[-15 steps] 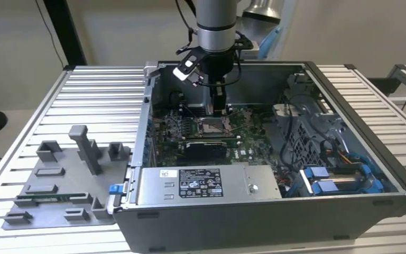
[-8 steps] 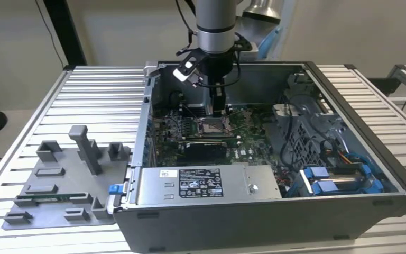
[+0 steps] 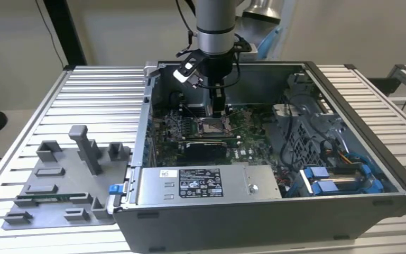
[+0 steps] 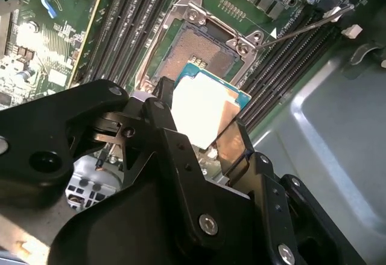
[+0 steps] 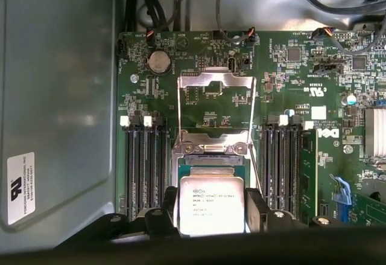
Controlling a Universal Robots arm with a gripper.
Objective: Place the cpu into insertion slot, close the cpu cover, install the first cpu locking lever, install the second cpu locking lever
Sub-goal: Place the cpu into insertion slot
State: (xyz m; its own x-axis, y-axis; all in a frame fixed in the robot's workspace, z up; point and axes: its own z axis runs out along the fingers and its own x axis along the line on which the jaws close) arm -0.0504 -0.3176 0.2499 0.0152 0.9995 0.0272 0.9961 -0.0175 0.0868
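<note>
Over the insertion slot (image 4: 199,51), fingers (image 4: 234,147) hold the cpu (image 4: 202,111) top-side up.

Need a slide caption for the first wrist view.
The hand holds the cpu over the open insertion slot, cpu cover flipped back.

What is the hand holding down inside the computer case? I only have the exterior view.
Observer: In the second wrist view the hand grips the cpu by its edges.
Operator: Is it seated in the insertion slot?
Observer: Not yet. The insertion slot shows a bare dark centre, with the cpu held off to one side of it.
Operator: And the cpu cover?
Observer: In the first wrist view the cpu cover is swung open, clear of the slot.
</note>
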